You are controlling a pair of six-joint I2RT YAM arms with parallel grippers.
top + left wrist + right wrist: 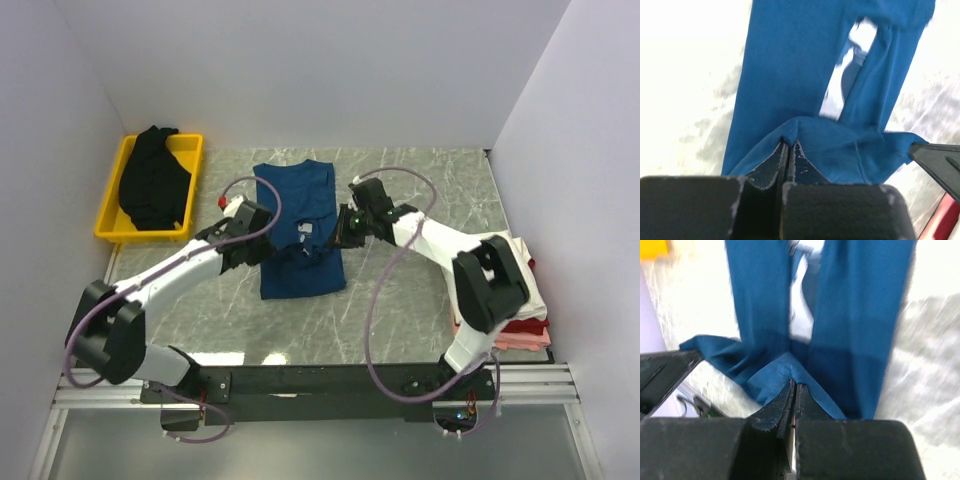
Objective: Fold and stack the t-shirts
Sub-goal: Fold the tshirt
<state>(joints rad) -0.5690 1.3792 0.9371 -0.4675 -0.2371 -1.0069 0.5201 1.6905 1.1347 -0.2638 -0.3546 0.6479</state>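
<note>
Two robot grippers pinch a dark blue t-shirt (295, 190) on the table: the left gripper (789, 145) is closed tight on a fold at its left edge, the right gripper (794, 385) clamped on cloth at its right edge. The tee's sides are folded inward, a pale print (860, 37) showing between them. Left of it a black t-shirt (152, 180) lies heaped in a yellow tray (112, 228) — right of it, a stack of folded tees (525, 330)

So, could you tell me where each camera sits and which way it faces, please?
Top external: above, behind the bases, looking down on the table; both arms show.
Left wrist: behind the left end effector, facing the blue t-shirt it grips.
Right wrist: likewise, behind the right end effector.
Shared: both wrist views show its pale print.
</note>
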